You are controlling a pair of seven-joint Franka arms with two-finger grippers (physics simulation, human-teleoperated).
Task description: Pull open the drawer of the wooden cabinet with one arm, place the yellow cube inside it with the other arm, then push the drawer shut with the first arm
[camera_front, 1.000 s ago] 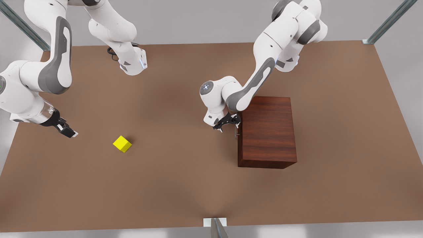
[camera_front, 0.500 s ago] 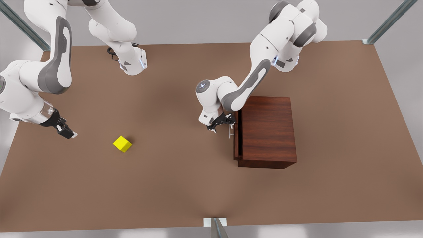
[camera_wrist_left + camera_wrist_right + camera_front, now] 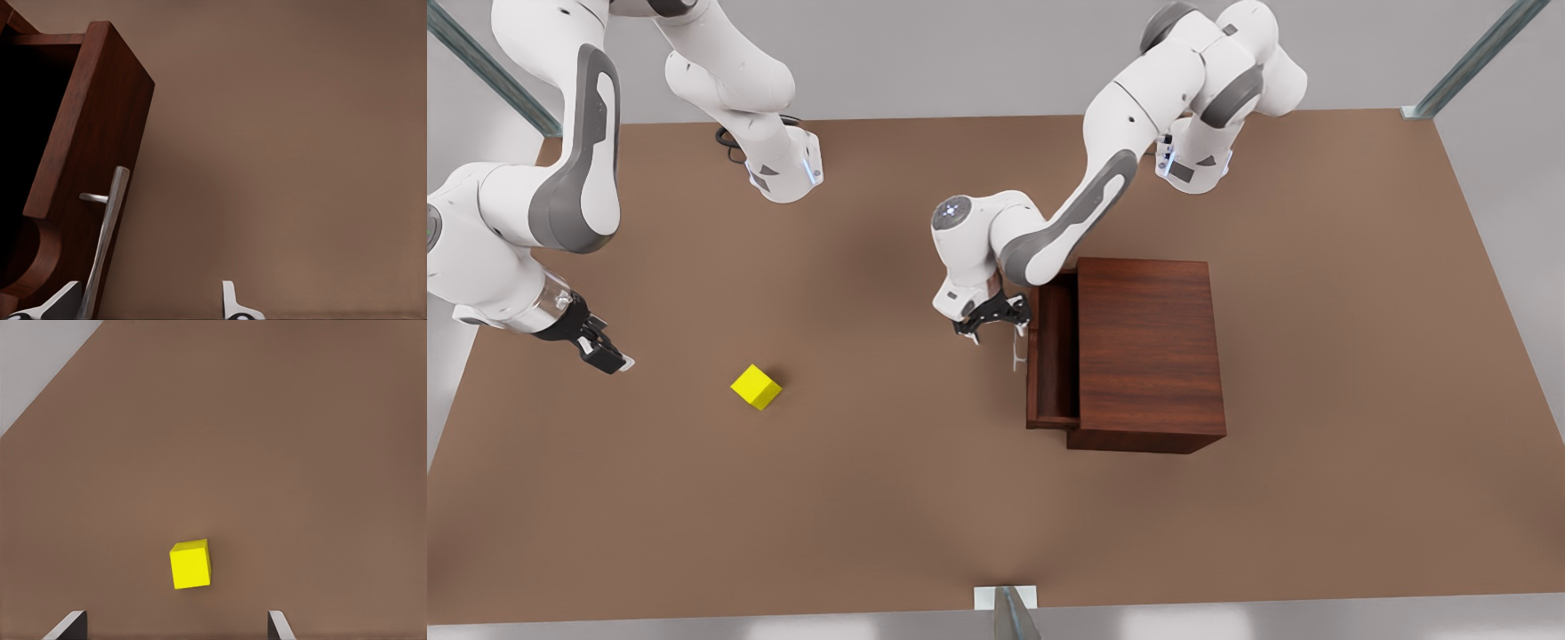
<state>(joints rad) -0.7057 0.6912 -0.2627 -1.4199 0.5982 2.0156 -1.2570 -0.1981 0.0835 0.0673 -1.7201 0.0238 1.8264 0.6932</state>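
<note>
Since the cabinet (image 3: pixel 1147 347) stands loose on the table (image 3: pixel 889 498), toward the front view's right, a hard or skewed tug could drag or turn the whole box instead of sliding its tray. Its drawer (image 3: pixel 1053 356) is out part of the way and opens toward the front view's left; its long axis runs along the cabinet's front face, from far to near in the front view, with the handle (image 3: pixel 1017 351) parallel to it. I judge the gap narrow for a drop yet.

At the far end of that handle sits the left gripper (image 3: pixel 996 324). Its fingers (image 3: pixel 67 301) are spread wide, the bar lying against one of them rather than clamped between both. That is my main worry: hooked so, and off-centre, the bar may slip free or the drawer may bind.

Well apart, at the front view's left, the right gripper (image 3: pixel 605 354) waits, spread wide and holding nothing. The cube (image 3: pixel 756 387) rests on the table near it, turned corner-on, which could make a square grip miss
</note>
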